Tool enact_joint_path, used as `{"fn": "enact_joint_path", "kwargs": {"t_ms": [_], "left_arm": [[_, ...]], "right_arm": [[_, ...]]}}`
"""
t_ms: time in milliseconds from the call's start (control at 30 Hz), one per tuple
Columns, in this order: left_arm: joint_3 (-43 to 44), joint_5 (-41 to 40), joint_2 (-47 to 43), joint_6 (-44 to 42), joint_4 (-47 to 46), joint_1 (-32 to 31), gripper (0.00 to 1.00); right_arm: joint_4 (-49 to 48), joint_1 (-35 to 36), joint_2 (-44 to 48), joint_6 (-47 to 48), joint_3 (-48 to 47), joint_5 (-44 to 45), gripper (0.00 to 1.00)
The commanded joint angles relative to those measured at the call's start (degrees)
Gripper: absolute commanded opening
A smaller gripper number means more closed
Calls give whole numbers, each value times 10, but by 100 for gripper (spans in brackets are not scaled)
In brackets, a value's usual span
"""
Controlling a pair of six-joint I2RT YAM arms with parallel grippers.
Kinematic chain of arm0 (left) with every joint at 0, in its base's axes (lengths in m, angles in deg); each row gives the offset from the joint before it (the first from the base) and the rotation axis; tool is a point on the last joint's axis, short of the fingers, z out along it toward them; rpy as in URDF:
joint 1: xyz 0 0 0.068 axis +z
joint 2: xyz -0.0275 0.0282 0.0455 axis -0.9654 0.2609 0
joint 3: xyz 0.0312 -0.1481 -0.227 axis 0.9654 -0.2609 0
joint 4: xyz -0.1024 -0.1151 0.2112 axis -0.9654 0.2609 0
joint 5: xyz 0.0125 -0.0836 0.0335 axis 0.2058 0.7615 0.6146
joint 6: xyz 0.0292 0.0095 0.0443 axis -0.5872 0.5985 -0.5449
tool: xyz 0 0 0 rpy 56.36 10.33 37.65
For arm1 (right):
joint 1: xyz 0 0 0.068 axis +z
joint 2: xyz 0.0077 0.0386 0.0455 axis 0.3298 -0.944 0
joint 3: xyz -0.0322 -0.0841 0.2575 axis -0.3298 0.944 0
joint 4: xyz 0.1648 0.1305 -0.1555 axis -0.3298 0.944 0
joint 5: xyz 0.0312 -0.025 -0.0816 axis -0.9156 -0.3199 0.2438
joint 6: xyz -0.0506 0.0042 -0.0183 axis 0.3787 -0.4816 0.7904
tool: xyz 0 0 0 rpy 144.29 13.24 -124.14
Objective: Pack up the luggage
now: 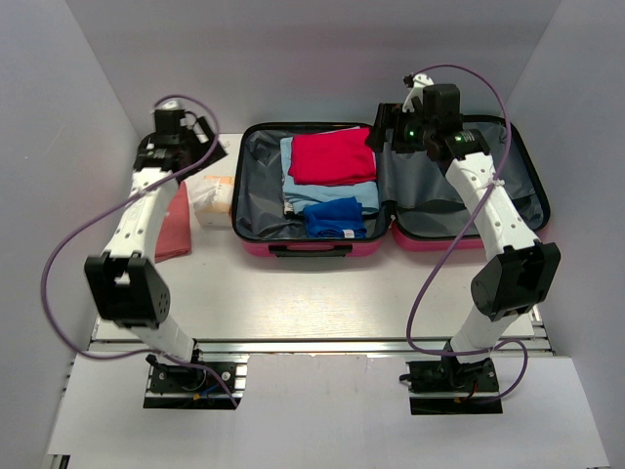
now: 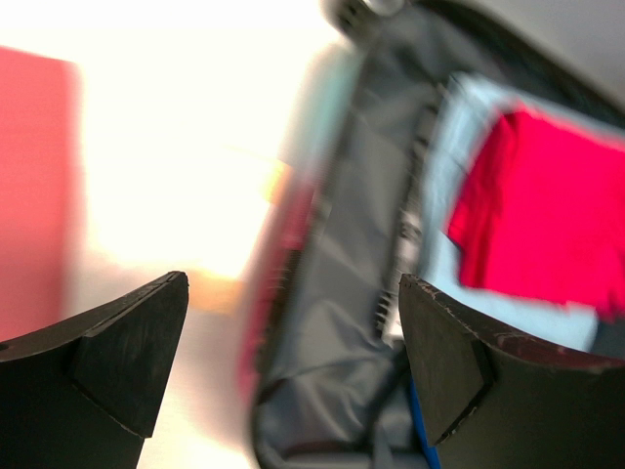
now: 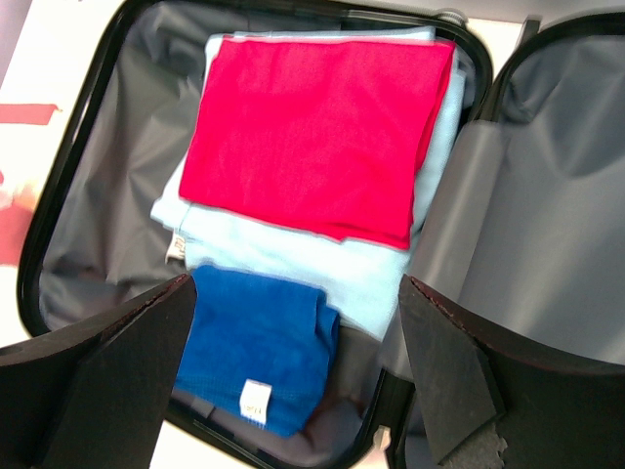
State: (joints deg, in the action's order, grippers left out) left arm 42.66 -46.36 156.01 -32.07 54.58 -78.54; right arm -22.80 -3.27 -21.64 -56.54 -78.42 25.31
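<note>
Jaws on the left arm and right arm are both wide apart, gripping nothing. The luggage lies open with a red top, pale blue cloth and blue cloth in its left half.

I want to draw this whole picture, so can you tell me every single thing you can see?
luggage: one, pink shell with grey lining, open flat mid-table
red cloth: one, red, on top in the luggage's left half
light blue cloth: one, light blue, under the red cloth
blue cloth: one, deep blue, near end of that half
pale bundle: one, white and peach, on the table left of the luggage
dull red cloth: one, dull red, left of the pale bundle
table: one, white
left arm: one, white and black, left of the luggage
right arm: one, white and black, over the luggage's right half
left jaws: one pair, black, open
right jaws: one pair, black, open
</note>
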Motion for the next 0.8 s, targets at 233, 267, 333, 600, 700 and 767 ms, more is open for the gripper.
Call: {"fn": "enact_joint_path", "kwargs": {"t_ms": [233,267,333,600,700,767], "left_arm": [[-219,-146,-75,105,-10,140,98],[-230,-141,-73,105,-32,148,98],[-249,-129,-68,107,-86,166,98],[-278,-159,13,160,-85,194,98],[-351,-112,7,184,-123,194,98],[-396,-84,-2,191,-136,188,98]], "right_arm": [[-15,1,54,14,82,-35,89],[-22,1,60,14,96,-35,89],[-43,3,71,9,114,-52,89],[-80,7,150,-11,222,-55,89],[-92,6,180,-21,256,-57,89],[-81,7,192,-24,265,-54,89]]}}
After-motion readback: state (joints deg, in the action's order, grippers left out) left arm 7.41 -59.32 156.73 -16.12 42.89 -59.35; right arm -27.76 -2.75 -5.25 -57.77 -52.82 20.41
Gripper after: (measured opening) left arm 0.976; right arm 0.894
